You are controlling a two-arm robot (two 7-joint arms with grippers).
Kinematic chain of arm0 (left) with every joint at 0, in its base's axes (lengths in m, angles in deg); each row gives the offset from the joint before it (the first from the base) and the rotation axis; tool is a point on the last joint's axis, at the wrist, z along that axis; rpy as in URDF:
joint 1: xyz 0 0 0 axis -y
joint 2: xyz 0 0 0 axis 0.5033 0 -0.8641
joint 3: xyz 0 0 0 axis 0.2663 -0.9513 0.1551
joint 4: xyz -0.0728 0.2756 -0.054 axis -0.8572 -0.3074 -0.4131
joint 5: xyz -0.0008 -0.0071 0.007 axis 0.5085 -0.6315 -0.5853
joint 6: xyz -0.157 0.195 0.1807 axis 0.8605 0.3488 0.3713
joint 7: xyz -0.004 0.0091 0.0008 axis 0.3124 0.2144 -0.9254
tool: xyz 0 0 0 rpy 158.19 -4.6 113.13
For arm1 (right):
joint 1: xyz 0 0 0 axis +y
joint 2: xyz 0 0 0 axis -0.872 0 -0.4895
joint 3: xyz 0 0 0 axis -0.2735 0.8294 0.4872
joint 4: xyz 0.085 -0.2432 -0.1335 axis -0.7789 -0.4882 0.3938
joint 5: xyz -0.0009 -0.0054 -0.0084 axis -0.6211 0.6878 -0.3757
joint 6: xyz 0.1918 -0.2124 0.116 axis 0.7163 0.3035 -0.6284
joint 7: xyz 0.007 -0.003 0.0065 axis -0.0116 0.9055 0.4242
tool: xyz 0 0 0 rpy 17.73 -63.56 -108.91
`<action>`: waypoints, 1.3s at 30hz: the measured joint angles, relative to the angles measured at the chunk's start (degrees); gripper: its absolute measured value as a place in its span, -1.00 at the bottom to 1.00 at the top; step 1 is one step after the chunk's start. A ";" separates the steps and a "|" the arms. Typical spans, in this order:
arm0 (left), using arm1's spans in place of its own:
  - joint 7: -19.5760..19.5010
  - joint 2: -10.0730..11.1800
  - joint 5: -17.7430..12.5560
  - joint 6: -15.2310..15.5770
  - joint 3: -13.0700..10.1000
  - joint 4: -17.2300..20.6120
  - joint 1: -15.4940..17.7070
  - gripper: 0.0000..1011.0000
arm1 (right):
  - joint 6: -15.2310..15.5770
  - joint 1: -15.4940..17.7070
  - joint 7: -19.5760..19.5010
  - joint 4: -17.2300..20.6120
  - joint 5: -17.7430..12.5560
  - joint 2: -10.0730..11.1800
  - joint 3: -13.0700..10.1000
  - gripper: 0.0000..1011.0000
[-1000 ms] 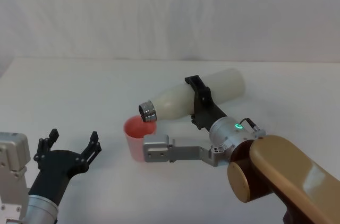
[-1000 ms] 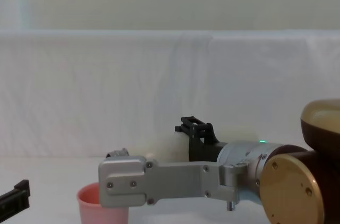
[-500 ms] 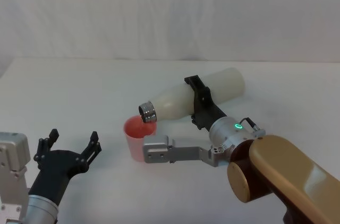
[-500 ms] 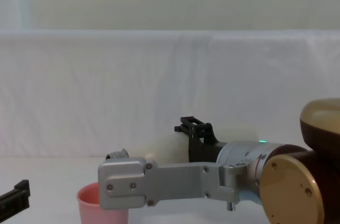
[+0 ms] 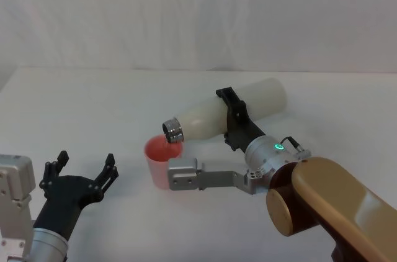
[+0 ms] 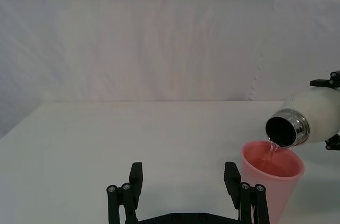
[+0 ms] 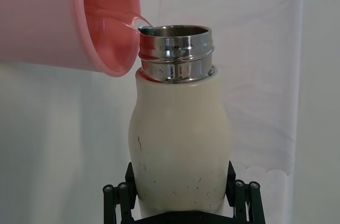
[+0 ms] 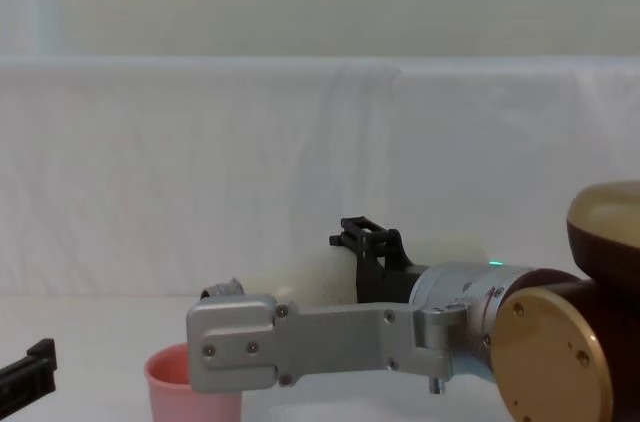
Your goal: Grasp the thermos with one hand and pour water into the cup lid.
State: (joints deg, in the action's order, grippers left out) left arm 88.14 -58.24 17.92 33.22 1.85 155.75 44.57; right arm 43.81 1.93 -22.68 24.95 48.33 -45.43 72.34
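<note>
Steel neck of thermos [image 5: 214,116] over cup lid [image 5: 160,156] rim; right claw [image 5: 231,117] clamps thermos; left claw [image 5: 79,175] wide, well apart

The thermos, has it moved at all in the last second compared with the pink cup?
No. In the head view the thermos, tilted in the right gripper, keeps its steel neck over the rim of the pink cup, where it was a second ago.

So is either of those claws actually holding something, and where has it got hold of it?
The right gripper clamps the tall cream-white thermos around its body, tilted over the small pink cup lid. The left gripper is open, holding nothing.
</note>
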 joint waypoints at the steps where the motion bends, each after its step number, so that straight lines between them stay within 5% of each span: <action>1: 0.00 0.00 0.00 0.00 0.00 0.00 0.00 0.98 | 0.00 -0.01 0.00 0.00 0.00 0.00 0.00 0.88; 39: 0.00 0.00 0.00 0.00 0.00 0.00 0.00 0.98 | -0.46 0.14 -0.52 -0.07 -0.39 0.03 -0.11 0.88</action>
State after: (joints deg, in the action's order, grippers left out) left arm 88.14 -58.24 17.92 33.22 1.85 155.75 44.57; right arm 43.35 2.07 -23.20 24.88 47.94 -45.40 72.23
